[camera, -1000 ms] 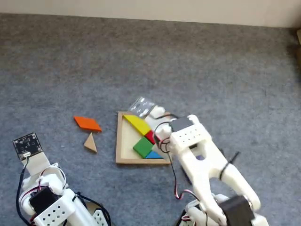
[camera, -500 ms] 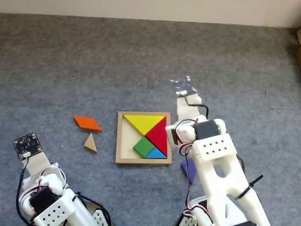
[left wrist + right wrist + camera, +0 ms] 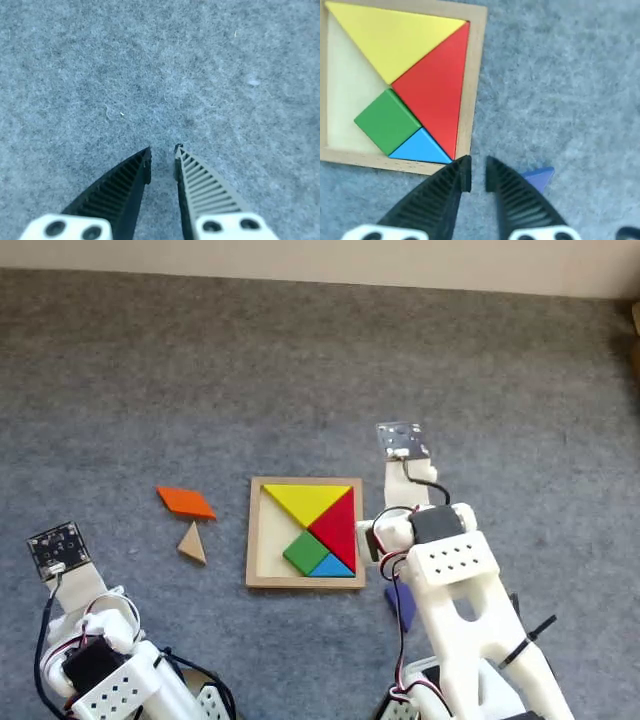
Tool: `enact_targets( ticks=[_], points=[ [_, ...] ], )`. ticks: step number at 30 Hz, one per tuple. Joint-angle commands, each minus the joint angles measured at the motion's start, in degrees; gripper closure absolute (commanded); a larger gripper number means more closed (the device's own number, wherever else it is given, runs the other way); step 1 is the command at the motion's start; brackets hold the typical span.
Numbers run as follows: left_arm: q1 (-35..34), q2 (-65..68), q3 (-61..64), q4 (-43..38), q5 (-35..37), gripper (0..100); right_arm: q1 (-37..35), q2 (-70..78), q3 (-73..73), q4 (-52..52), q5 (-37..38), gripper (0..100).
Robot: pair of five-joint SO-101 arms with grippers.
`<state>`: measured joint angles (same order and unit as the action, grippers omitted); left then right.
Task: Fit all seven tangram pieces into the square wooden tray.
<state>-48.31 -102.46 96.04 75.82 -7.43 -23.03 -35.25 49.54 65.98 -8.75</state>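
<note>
The square wooden tray (image 3: 256, 540) (image 3: 477, 60) holds a yellow triangle (image 3: 300, 502) (image 3: 395, 37), a red triangle (image 3: 340, 528) (image 3: 437, 107), a green square (image 3: 304, 552) (image 3: 386, 121) and a small blue triangle (image 3: 331, 567) (image 3: 420, 148). Left of the tray an orange parallelogram (image 3: 186, 502) and a tan triangle (image 3: 192, 543) lie on the carpet. A purple piece (image 3: 402, 604) (image 3: 538, 177) lies right of the tray, partly under the right arm. My right gripper (image 3: 477, 173) hovers just off the tray's near right corner, slightly open and empty. My left gripper (image 3: 162, 151) is part open over bare carpet.
Grey carpet (image 3: 300, 370) covers the whole table. The left arm's body (image 3: 95, 660) stays at the near left corner. The tray's left strip (image 3: 340, 100) is bare wood.
The right arm has swung off the tray to its right side and drawn back a little. The red triangle, half hidden before, now lies flat in the tray. The left arm is still.
</note>
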Motion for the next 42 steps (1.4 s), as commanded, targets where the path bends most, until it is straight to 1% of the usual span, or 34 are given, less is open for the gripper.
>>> enact_targets(
  ticks=[1,4,6,14,22,29,31,34,38,42],
  points=[
    [-1.2,-2.6,1.1,0.3,0.3,91,0.7,-1.6,-0.4,2.8,-10.2,82.0],
    [-1.2,-2.6,1.1,0.3,0.3,91,0.7,-1.5,0.1,3.1,-16.0,74.3],
    [-1.2,-2.6,1.1,0.3,0.3,91,0.4,-1.5,1.9,2.5,-17.5,71.6],
    [-1.2,-2.6,1.1,0.3,0.3,91,0.7,-1.5,10.9,-6.7,-17.9,71.4],
    [-1.2,-2.6,1.1,0.3,0.3,91,0.7,-0.8,12.4,-7.3,-17.9,71.4],
    [-1.2,-2.6,1.1,0.3,0.3,91,0.7,10.3,11.7,-7.4,-18.0,71.4],
    [-1.2,-2.6,1.1,0.3,0.3,91,0.7,12.6,11.6,-9.1,-18.0,71.4],
    [-1.2,-2.6,1.1,0.3,0.3,91,1.1,13.1,11.1,-11.3,-18.0,71.4],
    [-1.2,-2.6,1.1,0.3,0.3,91,3.3,13.1,11.1,-11.5,-17.9,71.4],
    [-1.2,-2.6,1.1,0.3,0.3,91,3.5,13.1,11.1,-11.9,-17.9,71.4]
  ],
)
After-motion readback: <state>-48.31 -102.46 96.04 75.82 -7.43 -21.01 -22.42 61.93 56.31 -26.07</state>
